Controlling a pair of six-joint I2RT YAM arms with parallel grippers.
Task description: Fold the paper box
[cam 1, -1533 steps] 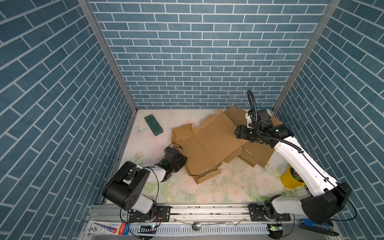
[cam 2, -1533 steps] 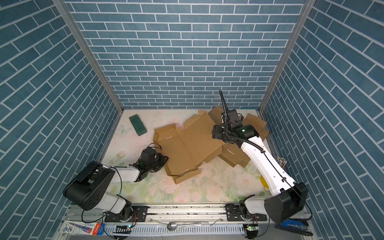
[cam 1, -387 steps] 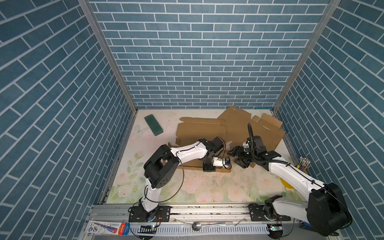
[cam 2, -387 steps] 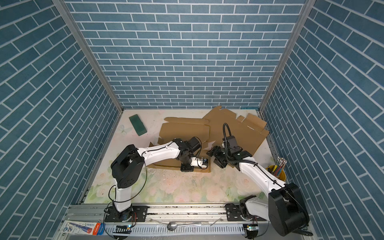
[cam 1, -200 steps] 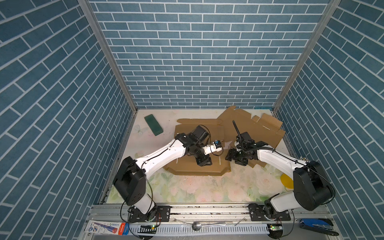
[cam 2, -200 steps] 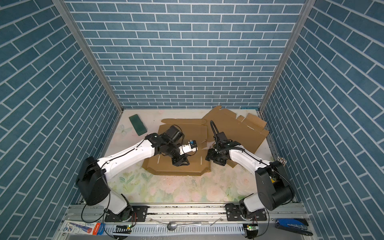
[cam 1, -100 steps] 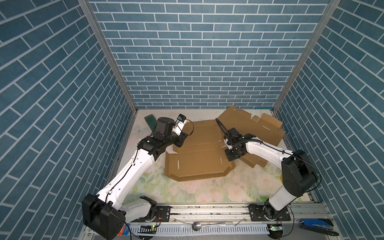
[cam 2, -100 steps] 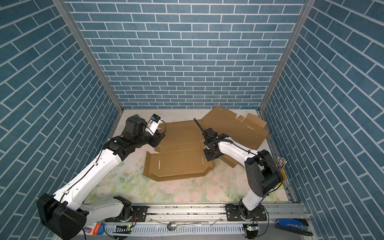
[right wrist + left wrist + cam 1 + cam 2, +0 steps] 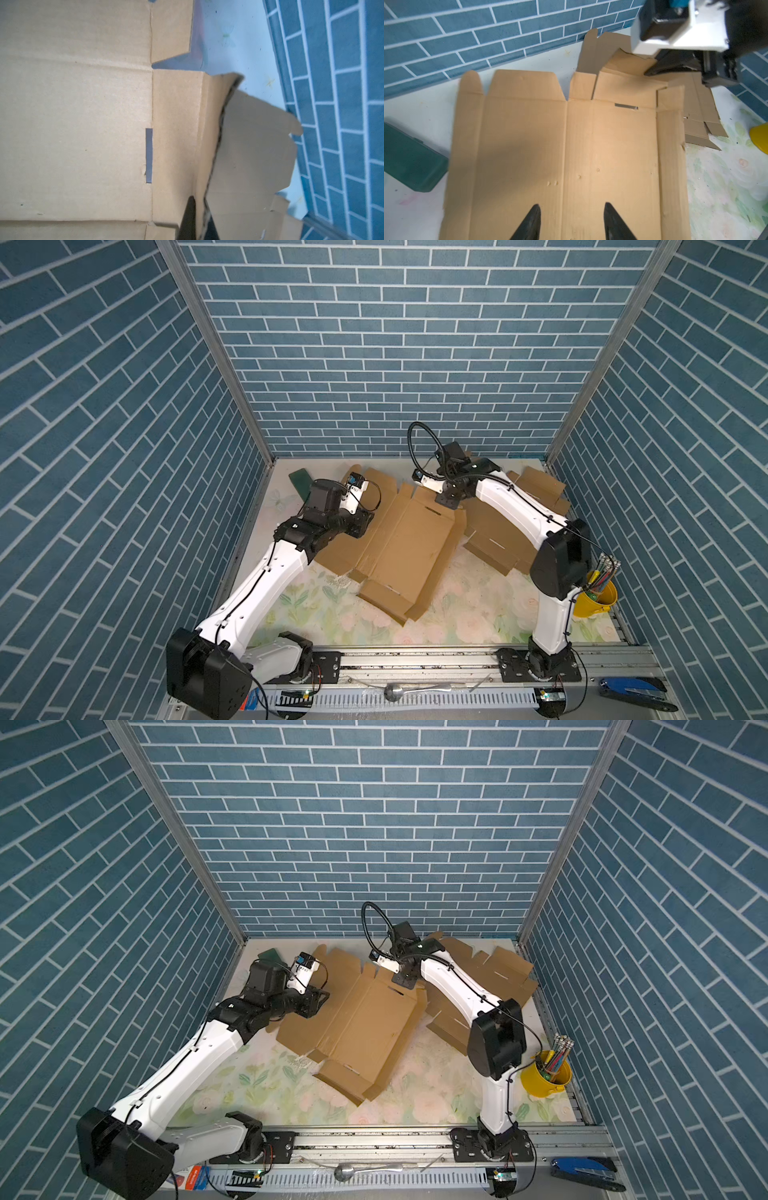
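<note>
the right gripper (image 9: 200,209) is clenched on the far end flap of the flat brown cardboard box (image 9: 409,547), its fingers cut off by the wrist frame's edge; in both top views the right arm (image 9: 511,506) hides that pinch. the left gripper (image 9: 572,205) hovers released over the box's left panel, only its fingertips showing. the box lies unfolded on the floral table mat (image 9: 457,614), overlapping a second pile of brown cardboard sheets (image 9: 500,526). only the top views show the whole yellow metal pencil bucket (image 9: 544,1077)
</note>
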